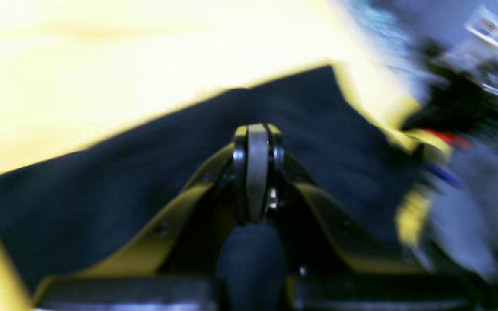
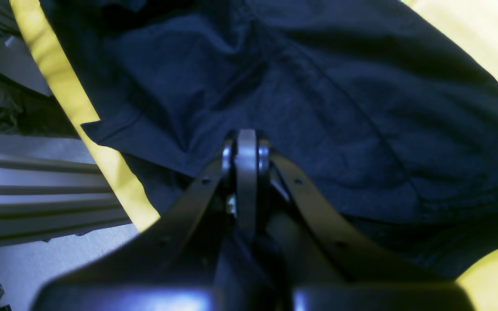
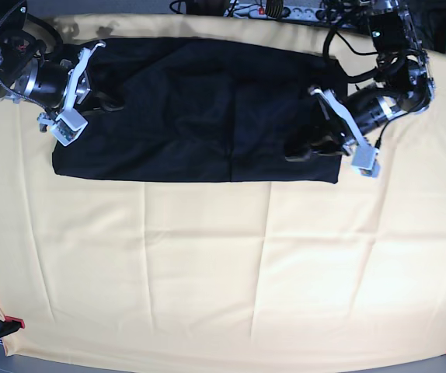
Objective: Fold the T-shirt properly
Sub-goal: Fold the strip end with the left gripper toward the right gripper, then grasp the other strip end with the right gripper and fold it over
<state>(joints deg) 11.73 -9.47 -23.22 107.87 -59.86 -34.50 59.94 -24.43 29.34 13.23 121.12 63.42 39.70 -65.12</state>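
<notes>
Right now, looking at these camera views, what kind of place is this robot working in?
Probably a robotics lab or test bench, not a home. A pale yellow cloth covers the table, clamped at its near corners; cables and a power strip run along the far edge; the left gripper and right gripper work a dark T-shirt.

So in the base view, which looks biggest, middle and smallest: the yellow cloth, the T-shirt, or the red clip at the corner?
1. yellow table cloth
2. T-shirt
3. red clip
</notes>
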